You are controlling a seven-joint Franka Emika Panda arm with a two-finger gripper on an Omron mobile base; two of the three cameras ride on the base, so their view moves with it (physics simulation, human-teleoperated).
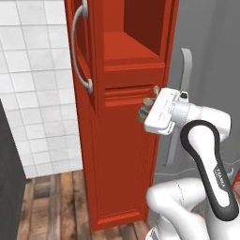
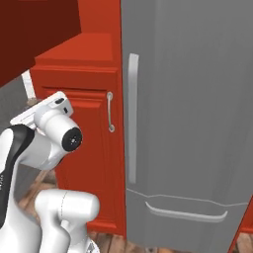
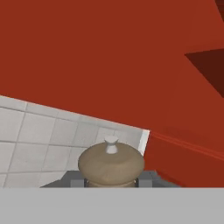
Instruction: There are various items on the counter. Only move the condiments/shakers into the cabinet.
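Red cabinet wood fills the middle of my left base view, white wall tiles down the left side and plank floor at the bottom. Cabinet door stands swung open at upper left, its curved grey bar handle showing, and I can see the red shelf inside near the top. My claw sits mid-frame against the cabinet front below that shelf, clamped shut on the tan mill-shaped shaker. On the hand view, the shaker's rounded top and small knob poke up at bottom centre between the fingertips. Over on the right base view, a grey fridge takes up the right half.
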